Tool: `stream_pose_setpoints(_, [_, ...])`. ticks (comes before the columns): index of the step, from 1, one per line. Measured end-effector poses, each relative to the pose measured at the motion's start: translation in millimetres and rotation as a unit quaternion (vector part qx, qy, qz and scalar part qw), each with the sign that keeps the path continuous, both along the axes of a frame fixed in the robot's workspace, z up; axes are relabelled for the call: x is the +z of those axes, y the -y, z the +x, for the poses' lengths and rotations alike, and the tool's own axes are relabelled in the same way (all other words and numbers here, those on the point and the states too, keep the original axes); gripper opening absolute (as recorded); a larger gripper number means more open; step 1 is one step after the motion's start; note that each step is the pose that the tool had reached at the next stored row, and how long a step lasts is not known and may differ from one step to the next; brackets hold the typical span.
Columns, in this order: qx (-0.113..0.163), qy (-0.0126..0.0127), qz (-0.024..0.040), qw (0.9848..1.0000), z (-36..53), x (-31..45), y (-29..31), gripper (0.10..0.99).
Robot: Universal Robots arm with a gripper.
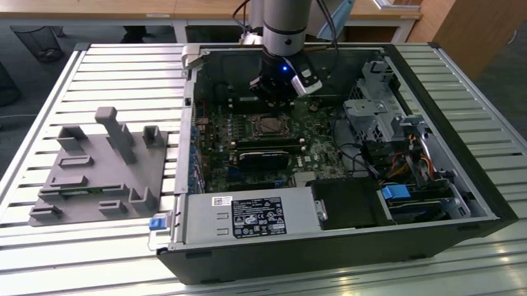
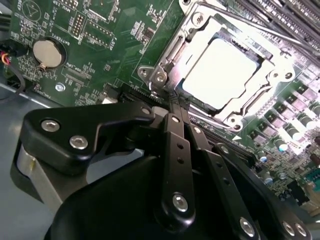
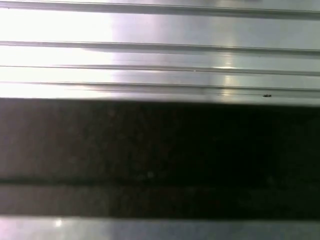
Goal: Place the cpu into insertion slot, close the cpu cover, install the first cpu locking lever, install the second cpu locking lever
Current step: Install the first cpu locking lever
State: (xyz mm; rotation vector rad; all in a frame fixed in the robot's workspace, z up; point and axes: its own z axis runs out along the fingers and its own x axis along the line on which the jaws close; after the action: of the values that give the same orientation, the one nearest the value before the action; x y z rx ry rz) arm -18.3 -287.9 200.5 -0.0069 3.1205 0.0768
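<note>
The cpu (image 2: pixel 220 72) lies flat in the insertion slot (image 1: pixel 268 125) on the green board, its pale metal face bright under the light. The cpu cover (image 2: pixel 252 102), a silver frame, is down around it with the chip showing through its window. My gripper (image 2: pixel 175 107) hangs low over the board at the socket's near corner, beside a silver hooked tab (image 2: pixel 155 76). Its black fingers (image 2: pixel 172 150) meet at the tips, shut, with nothing seen between them. In the exterior view the gripper (image 1: pixel 276 92) stands just behind the socket inside the open computer case.
Long black memory slots (image 1: pixel 263 145) lie just in front of the socket, and a coin battery (image 2: pixel 47 54) sits on the board nearby. A power supply (image 1: pixel 251 216), drive cage (image 1: pixel 374 114) and cables crowd the case. A grey fixture block (image 1: pixel 99 166) rests on the slatted table (image 3: pixel 160 30).
</note>
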Motion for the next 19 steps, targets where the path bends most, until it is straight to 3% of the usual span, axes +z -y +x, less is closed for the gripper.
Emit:
stream_pose_setpoints(11, [0.000, -0.0003, -0.0024, 1.0000, 0.7, -4.5, -0.3, 0.106])
stream_pose_setpoints(19, [0.000, 0.0001, 0.0017, 1.0000, 2.2, -4.4, -2.1, 0.106])
